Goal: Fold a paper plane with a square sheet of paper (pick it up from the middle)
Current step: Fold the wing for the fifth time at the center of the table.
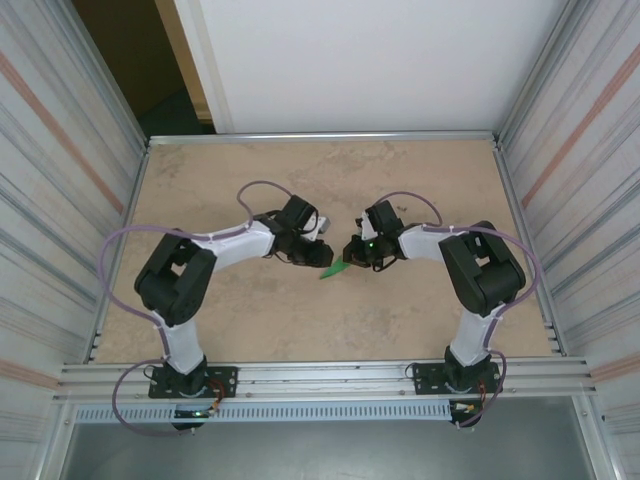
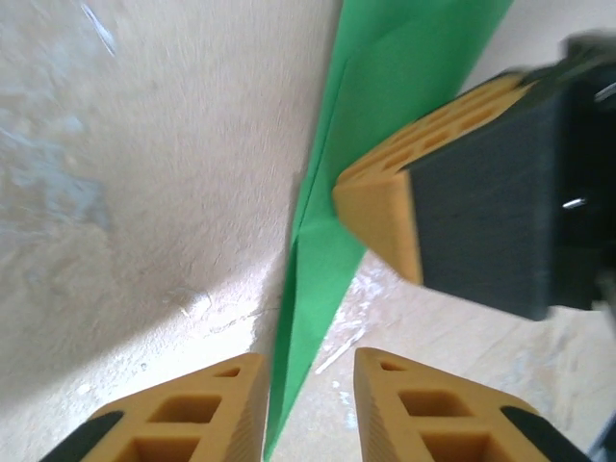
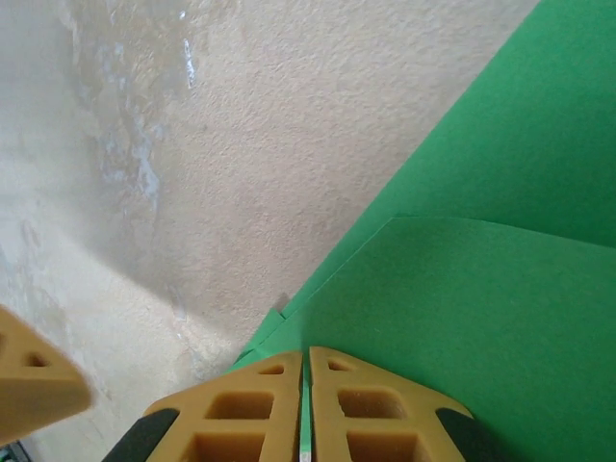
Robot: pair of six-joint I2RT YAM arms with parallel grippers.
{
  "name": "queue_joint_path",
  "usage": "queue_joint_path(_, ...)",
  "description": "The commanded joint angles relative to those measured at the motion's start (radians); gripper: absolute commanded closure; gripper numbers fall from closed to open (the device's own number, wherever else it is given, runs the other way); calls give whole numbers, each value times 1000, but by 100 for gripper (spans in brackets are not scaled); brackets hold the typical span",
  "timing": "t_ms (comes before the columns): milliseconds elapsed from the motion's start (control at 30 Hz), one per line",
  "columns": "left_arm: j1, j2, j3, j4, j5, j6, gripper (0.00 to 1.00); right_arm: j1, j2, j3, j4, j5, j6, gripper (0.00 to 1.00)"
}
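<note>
The square sheet of paper (image 1: 333,269) is bright green, folded into a narrow pointed shape, and sits at the table's middle between both arms. In the left wrist view the paper (image 2: 385,87) tapers to a tip that runs down between the fingers of my left gripper (image 2: 308,371). Those jaws stand apart, with the tip close to the left finger and a gap on the right. My right gripper (image 3: 306,358) is shut on an edge of the paper (image 3: 481,318), a thin green strip pinched between its pads. One right finger (image 2: 385,207) presses the sheet from the side. The grippers (image 1: 322,255) (image 1: 352,252) face each other.
The beige table (image 1: 300,180) is walled by corrugated panels at left (image 1: 60,180) and right (image 1: 590,180). A metal rail (image 1: 320,378) runs along the near edge by the arm bases. One left finger (image 3: 29,385) shows at the lower left of the right wrist view.
</note>
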Motion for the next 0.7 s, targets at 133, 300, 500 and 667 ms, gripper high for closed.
queue_joint_path(133, -11, 11, -19, 125, 134, -81, 82, -32, 45, 30, -87, -49, -74, 89)
queue_joint_path(300, -22, 86, 31, 81, 152, -83, 87, -32, 44, 27, -92, -52, -71, 89)
queue_joint_path(500, -22, 138, 69, 50, 165, -76, 88, -31, 43, 25, -85, -64, -70, 88)
queue_joint_path(667, -22, 159, 76, 38, 173, -73, 88, -30, 51, 28, -86, -67, -67, 88)
